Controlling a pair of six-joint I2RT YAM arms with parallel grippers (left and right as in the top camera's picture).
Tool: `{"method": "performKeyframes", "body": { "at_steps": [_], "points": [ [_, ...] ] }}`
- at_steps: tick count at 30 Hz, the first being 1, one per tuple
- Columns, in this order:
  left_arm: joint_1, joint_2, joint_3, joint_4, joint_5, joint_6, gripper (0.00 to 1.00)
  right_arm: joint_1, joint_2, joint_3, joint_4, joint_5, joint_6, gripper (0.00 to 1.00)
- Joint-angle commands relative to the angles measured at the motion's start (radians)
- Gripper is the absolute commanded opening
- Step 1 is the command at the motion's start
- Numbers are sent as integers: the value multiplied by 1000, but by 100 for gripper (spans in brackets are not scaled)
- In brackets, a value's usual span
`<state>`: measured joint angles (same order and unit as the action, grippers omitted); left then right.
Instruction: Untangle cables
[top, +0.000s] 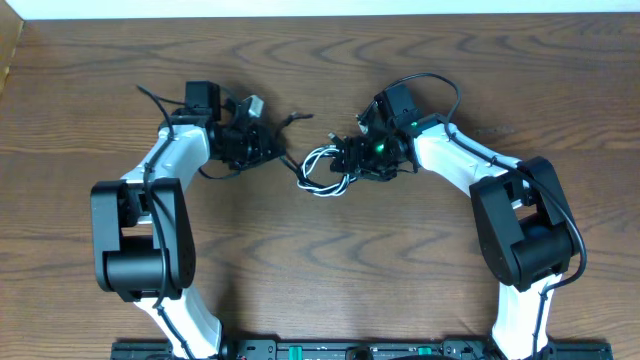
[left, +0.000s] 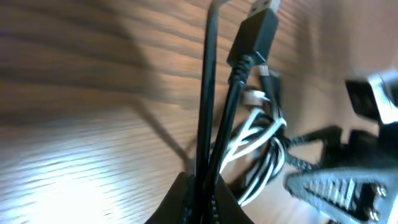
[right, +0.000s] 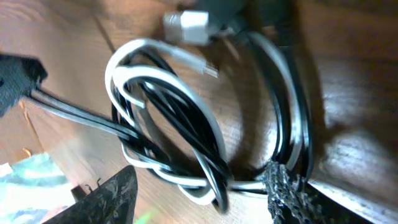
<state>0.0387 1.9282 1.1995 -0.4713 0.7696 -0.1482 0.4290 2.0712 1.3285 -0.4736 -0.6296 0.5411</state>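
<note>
The cables (top: 320, 172) lie as a tangled white and black loop on the wooden table between my two grippers. My left gripper (top: 262, 148) is shut on two black cable strands (left: 208, 124); one ends in a black USB plug (left: 256, 32) that sticks out past the jaws. The white and black loop (left: 261, 146) lies beyond it. My right gripper (top: 350, 160) is open, with its fingers on either side of the loop (right: 168, 118), and its right finger touches the strands. Its jaws (right: 199, 194) are low over the table. A white plug (right: 186, 25) lies at the loop's far end.
The wooden table (top: 320, 270) extends all round. A black cable end (top: 298, 118) pokes out past the left gripper. The arms' own thick black cables arch over the wrists (top: 440, 85). The right gripper shows in the left wrist view (left: 339, 183).
</note>
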Motion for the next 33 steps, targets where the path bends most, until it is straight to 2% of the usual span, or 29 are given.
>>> {"method": "performKeyframes", "body": {
  "at_steps": [1,8,9,11,13,16,17,20,22,25,28,33],
  "points": [
    [56,-1,-35,1,-83,-135,8,16,10,-2,-10,-2,11,68],
    [178,-1,-136,96,-74,-382,7,48,10,-2,16,-2,23,72],
    [187,-1,-145,109,-60,-399,8,56,10,-2,31,-2,24,76],
    [190,-1,-149,116,-34,-409,8,72,10,-2,55,5,53,70],
    [186,-1,-149,119,-8,-409,7,92,10,-2,71,24,95,60],
    [180,-1,-149,143,24,-411,7,117,10,-2,81,56,130,52],
    [179,-1,-149,157,37,-411,7,121,9,-2,81,75,138,53],
    [180,-1,-149,183,62,-411,7,117,9,-2,106,34,121,63],
    [180,-1,-149,188,72,-411,7,105,5,2,161,-57,100,65],
    [180,-1,-149,209,121,-410,8,92,-18,34,150,-78,100,65],
    [180,-1,-149,209,121,-410,8,97,-39,39,99,-27,103,65],
    [178,-1,-149,208,121,-411,8,145,-40,26,-1,150,211,62]
  ]
}}
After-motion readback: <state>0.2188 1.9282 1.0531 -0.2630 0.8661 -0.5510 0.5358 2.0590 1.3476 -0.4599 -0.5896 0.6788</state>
